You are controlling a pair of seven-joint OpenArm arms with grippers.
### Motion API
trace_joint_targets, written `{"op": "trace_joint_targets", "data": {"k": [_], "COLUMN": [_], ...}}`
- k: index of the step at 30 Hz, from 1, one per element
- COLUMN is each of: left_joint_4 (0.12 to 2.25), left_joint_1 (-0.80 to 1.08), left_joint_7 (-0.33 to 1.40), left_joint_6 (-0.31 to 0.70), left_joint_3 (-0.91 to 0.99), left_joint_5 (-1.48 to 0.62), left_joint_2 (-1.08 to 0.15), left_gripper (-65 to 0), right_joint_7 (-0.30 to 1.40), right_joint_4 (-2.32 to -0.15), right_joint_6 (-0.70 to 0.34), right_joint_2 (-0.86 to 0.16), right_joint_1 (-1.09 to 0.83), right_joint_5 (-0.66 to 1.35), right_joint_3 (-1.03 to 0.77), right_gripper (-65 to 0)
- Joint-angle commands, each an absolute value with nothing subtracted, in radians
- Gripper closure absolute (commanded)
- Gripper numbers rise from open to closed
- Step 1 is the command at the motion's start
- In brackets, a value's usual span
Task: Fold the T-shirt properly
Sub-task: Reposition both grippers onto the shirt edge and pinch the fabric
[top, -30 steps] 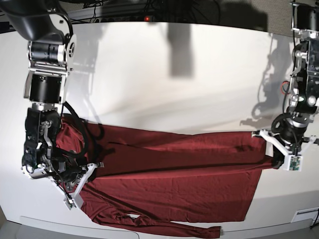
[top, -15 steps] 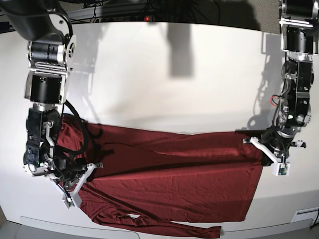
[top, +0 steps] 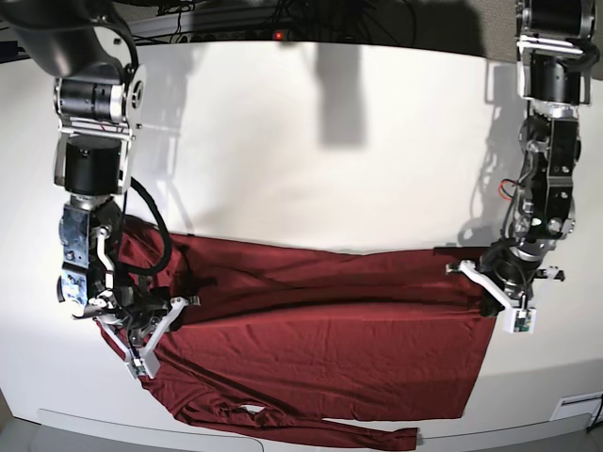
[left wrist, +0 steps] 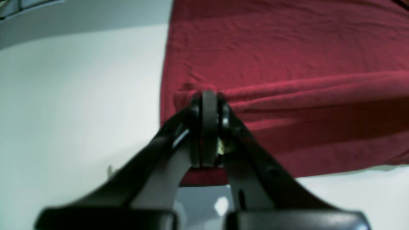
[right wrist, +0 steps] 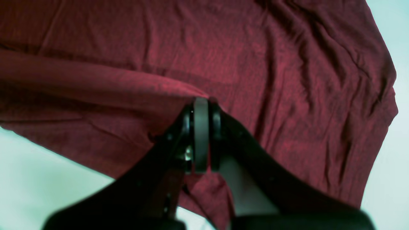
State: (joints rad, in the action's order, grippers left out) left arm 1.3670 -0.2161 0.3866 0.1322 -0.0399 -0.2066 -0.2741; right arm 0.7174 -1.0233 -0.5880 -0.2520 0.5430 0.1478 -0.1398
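We judged the thin, limp T-shirt (top: 320, 330) best pinched at its edges, where both left fingers (left wrist: 209, 108) and right fingers (right wrist: 201, 115) were clamped on fabric.

Right wrist view. Right gripper (right wrist: 201, 105) pressed shut, its 2 black fingers (right wrist: 188, 127) meeting at frame centre, pinching a raised fold of the T-shirt (right wrist: 287, 95). From the pinch 1 ridge of maroon fabric runs left, shadowed beneath. Right of the gripper the cloth lies flatter, with loose wrinkles out to its edge. Pale table (right wrist: 38, 179) visible at lower left and along the right edge.
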Motion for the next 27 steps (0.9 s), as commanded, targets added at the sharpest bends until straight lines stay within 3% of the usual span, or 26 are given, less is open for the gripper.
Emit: {"op": "trace_joint_targets", "data": {"k": [1, 16, 27], "left_joint_4": [1.376, 1.05, 0.748], "left_joint_1": [-0.245, -0.43, -0.582], "left_joint_7": [0.348, 0.361, 0.263], "left_joint_6": [0.133, 0.142, 0.154], "left_joint_3": [-0.035, -0.036, -0.036], "left_joint_5": [-0.188, -0.157, -0.093], "left_joint_2": [-0.277, -0.24, -0.154], "left_gripper": [0.0, 0.0, 0.0], "right_joint_7": [0.69, 0.599, 0.501], "right_joint_4": [-1.03, -0.966, -0.86], "right_joint_6": [-0.586, -0.537, -0.485], "right_joint_2": [-0.26, -0.258, -0.241], "right_joint_1": [0.579, 0.579, 0.582], "right_joint_5": [0.153, 0.152, 0.109], "right_joint_3": [-0.144, -0.144, -0.144], "right_gripper": [0.0, 0.0, 0.0]}}
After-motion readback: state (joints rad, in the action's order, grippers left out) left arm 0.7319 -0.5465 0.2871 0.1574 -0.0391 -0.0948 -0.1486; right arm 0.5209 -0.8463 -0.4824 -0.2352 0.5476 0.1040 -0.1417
